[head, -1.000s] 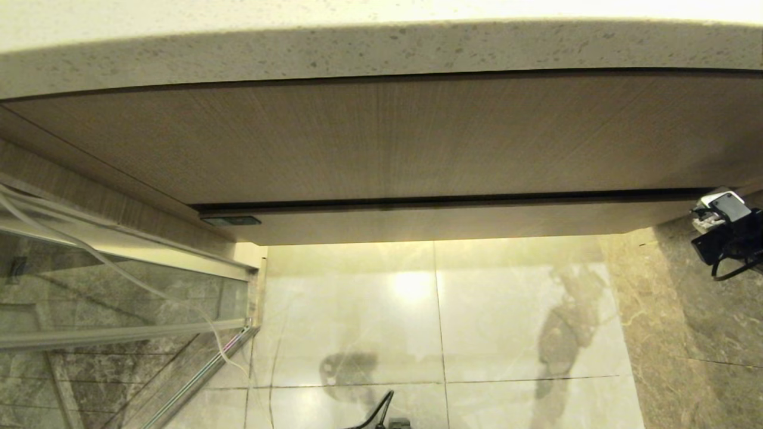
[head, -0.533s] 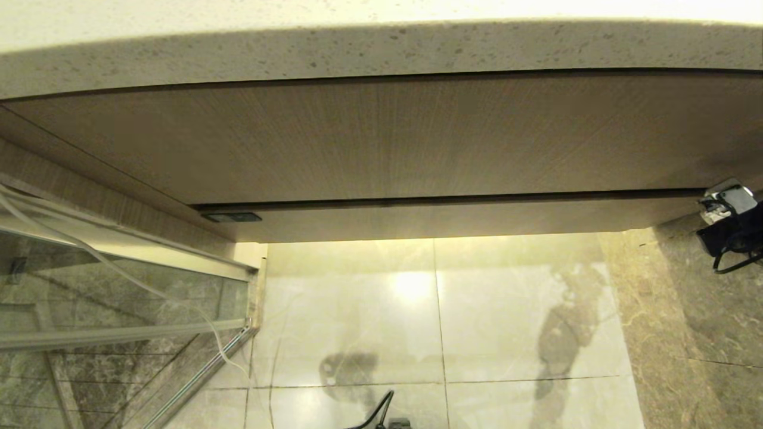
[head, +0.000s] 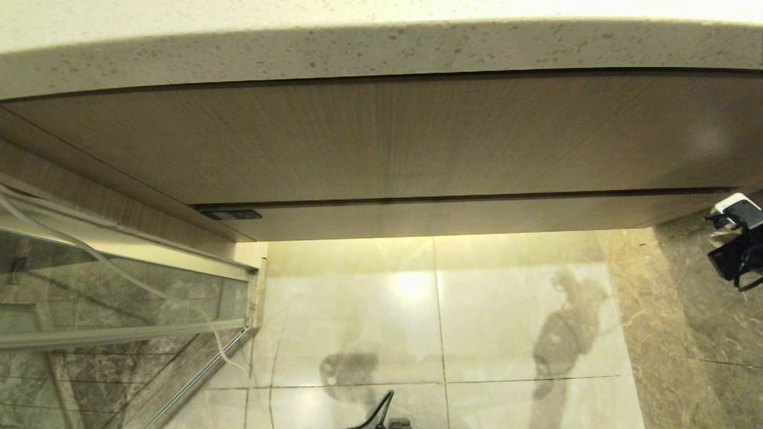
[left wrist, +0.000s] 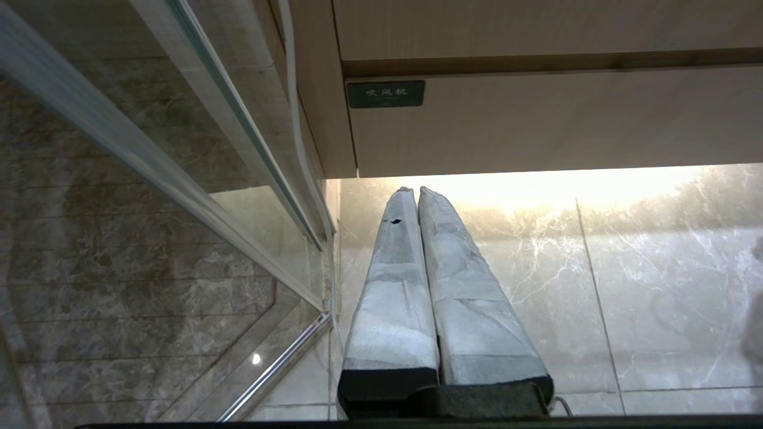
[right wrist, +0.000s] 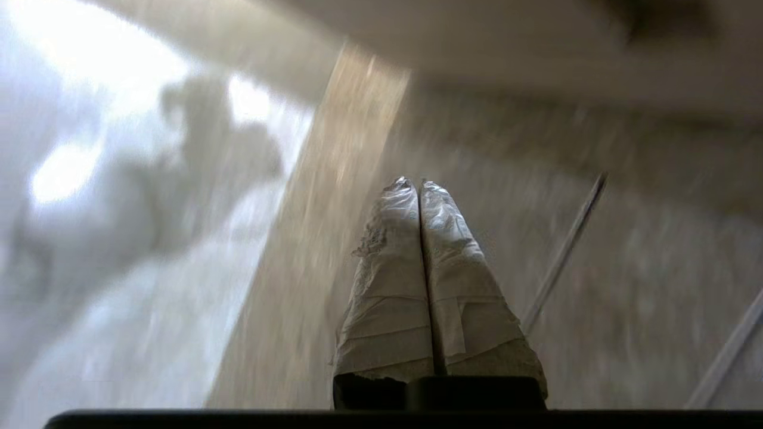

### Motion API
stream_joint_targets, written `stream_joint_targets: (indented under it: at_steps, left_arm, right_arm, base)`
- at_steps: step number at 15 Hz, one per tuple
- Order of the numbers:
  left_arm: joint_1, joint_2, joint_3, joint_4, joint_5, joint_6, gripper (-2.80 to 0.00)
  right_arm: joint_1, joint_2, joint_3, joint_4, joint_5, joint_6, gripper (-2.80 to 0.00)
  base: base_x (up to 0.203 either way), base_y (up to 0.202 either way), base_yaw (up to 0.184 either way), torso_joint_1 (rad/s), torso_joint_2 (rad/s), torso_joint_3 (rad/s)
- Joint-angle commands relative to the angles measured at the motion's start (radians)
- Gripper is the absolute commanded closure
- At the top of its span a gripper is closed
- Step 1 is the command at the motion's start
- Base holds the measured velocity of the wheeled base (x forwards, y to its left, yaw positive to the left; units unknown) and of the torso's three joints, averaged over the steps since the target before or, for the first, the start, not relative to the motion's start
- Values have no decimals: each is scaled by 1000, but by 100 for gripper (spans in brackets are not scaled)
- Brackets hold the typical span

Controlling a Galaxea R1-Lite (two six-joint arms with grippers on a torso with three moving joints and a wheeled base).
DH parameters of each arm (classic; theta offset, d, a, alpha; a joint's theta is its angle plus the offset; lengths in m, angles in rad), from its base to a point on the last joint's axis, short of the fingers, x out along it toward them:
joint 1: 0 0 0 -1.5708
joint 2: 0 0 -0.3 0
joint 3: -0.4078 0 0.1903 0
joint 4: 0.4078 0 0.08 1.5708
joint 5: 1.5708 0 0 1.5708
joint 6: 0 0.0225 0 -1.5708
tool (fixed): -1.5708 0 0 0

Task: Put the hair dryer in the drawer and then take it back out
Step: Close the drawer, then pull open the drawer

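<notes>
The drawer (head: 453, 217) is the narrow wood-grain front under the taller panel, and it sits pushed in, nearly flush. It also fills the upper part of the left wrist view, drawer (left wrist: 536, 119), with a small green label (left wrist: 385, 93) at its corner. The hair dryer is out of view in every frame. My right arm (head: 736, 250) hangs at the drawer's right end, a little below it. The right gripper (right wrist: 419, 182) is shut on nothing above the stone floor. Low by the glass partition, my left gripper (left wrist: 411, 190) is shut and empty too.
A speckled stone counter edge (head: 381, 50) overhangs the tall wood panel (head: 381, 137). A glass partition (head: 119, 286) with a metal frame stands on the left, and a thin white cable (head: 119, 271) runs along it. Pale glossy floor tiles (head: 429, 310) lie below the drawer.
The drawer front has slid inward, and the dark gap above it is thinner. My right arm has drawn away from the drawer's right end, towards the right and downward.
</notes>
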Motion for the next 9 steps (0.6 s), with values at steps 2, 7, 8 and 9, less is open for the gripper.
stream_joint_targets:
  at_steps: [2,7,8,9]
  left_arm:
    - [0,0,40,-3,0,0,0]
    - [0,0,40,-2,0,0,0]
    - [0,0,40,-2,0,0,0]
    - [0,0,40,-1,0,-1,0]
  right_arm:
    - [-30,-158,38,314,-1,-85,0]
    - [-30,-424,42,760,-8,-207,0]
    - [-20,-489,37,842,-9,-225,0]
    - [6,-563,33,914,-13,-233,0]
  base:
    - [0,0,0,0,0,0]
    - [0,0,0,0,0,0]
    - [0,0,0,0,0,0]
    - [0,0,0,0,0,0]
